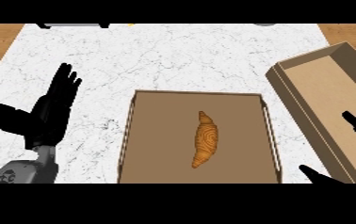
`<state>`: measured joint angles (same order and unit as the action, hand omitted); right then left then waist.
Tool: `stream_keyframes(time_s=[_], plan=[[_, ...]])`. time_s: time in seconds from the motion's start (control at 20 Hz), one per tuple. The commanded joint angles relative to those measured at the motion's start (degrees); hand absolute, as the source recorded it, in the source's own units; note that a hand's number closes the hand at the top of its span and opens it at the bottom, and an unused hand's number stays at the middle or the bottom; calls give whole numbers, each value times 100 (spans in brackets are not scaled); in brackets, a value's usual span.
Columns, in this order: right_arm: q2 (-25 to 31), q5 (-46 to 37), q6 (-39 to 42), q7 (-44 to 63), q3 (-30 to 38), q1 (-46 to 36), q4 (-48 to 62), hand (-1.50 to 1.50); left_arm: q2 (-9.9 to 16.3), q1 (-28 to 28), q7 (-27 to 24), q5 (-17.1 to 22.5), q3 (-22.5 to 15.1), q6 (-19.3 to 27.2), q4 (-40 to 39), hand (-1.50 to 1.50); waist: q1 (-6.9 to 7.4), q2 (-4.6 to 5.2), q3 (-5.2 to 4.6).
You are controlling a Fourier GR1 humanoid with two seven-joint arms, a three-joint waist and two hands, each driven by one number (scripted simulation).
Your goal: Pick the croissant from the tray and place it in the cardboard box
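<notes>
A golden croissant (205,140) lies lengthwise in the middle of a brown tray (153,138) at the lower centre of the counter. An open cardboard box (316,93) stands to the tray's right, running off the right edge. My left hand (54,106) rests open at the left, fingers up, well apart from the tray. Of my right hand (319,175) only dark fingertips show at the lower right and the right edge, over the box's near side. Neither hand touches the croissant.
The white marble counter (173,58) stretches behind the tray. Wooden strips (10,34) show at both far corners. Small dark and grey items (73,25) sit along the far edge.
</notes>
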<state>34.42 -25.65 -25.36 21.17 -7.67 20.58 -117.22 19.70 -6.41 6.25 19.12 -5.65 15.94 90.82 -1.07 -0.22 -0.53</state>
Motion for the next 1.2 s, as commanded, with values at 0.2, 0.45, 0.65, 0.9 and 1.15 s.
stream_keyframes(time_s=[0.2,0.45,0.65,0.9,1.15], plan=[[562,-411,1901,3005,-1073,48,-1839,-150,-140,-101,28,-94,-150,36,70,0,156,34,3],[37,-348,2567,4976,-1623,-1468,-2493,-150,-53,-94,230,37,-101,-145,230,0,344,44,18],[-875,-691,2796,5636,-2320,-2858,-1515,-150,-89,-454,210,-5,60,-182,-114,0,238,40,35],[-1517,-1032,2988,6080,-2605,-3369,-1080,-150,-108,-29,221,-51,51,-160,181,0,209,12,37],[-2016,-1415,2985,6033,-2677,-3286,-388,-150,-160,-74,187,-98,92,-130,134,0,157,14,41]])
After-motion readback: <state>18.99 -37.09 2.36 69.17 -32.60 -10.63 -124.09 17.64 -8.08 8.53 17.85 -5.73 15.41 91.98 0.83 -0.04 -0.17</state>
